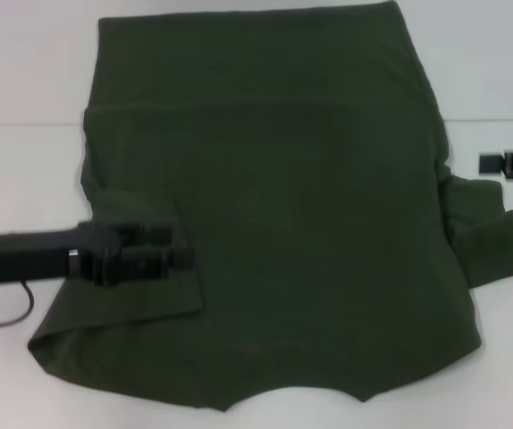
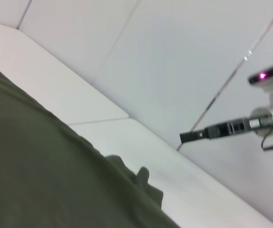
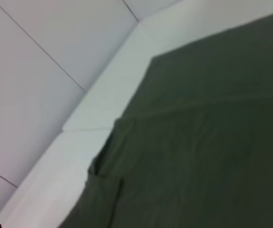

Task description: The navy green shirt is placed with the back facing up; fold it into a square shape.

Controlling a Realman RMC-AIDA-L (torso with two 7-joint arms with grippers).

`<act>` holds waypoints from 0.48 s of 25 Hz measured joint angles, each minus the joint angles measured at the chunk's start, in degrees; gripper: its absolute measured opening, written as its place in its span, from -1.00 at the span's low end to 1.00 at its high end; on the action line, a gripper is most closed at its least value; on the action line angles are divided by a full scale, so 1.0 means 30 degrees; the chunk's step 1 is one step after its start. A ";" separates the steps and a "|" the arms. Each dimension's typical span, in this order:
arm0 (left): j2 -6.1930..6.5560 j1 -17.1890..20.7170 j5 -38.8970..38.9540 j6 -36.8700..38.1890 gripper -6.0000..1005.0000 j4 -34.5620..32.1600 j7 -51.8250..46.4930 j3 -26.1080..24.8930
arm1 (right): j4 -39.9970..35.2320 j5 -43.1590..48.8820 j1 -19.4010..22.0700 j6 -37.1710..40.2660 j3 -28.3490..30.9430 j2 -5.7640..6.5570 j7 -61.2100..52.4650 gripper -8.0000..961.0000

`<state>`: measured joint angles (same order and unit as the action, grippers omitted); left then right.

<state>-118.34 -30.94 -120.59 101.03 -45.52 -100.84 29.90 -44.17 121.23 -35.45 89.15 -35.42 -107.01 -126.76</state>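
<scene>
Colours: shirt, table, grippers

Shirt (image 1: pixel 283 223): plain dark olive green, no pattern. Table (image 1: pixel 24 80) beneath: white. Left gripper (image 1: pixel 172 250): black with silver wrist; right gripper (image 1: pixel 489 164): black.

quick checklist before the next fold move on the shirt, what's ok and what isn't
1. Navy green shirt lies spread on the white table, plain side up: ok.
2. Left sleeve folded in over the body: ok.
3. Right sleeve folded in: not ok, it sticks out bunched past the shirt's edge.
4. Left gripper over the folded left sleeve; it holds no cloth.
5. Right gripper off the shirt, beside its right edge and apart from the cloth: ok.
6. Square shape reached: not ok, the body is at full length.
</scene>
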 joint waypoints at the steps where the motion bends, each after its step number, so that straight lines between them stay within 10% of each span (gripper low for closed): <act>1: -0.0207 0.0263 0.0012 -0.0226 0.09 -0.0016 0.0327 0.0041 | -0.0086 0.0528 0.0005 0.0007 0.0063 0.0051 -0.0350 0.97; 12: -0.0589 0.0605 0.0754 -0.1647 0.52 0.0154 -0.1733 -0.0434 | -0.2130 0.7375 -0.0304 -0.1186 0.0274 0.0221 -0.5764 0.97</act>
<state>-120.11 -29.13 -118.32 96.09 -45.06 -106.04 28.60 -50.56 143.36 -36.37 85.59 -34.60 -106.35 -144.05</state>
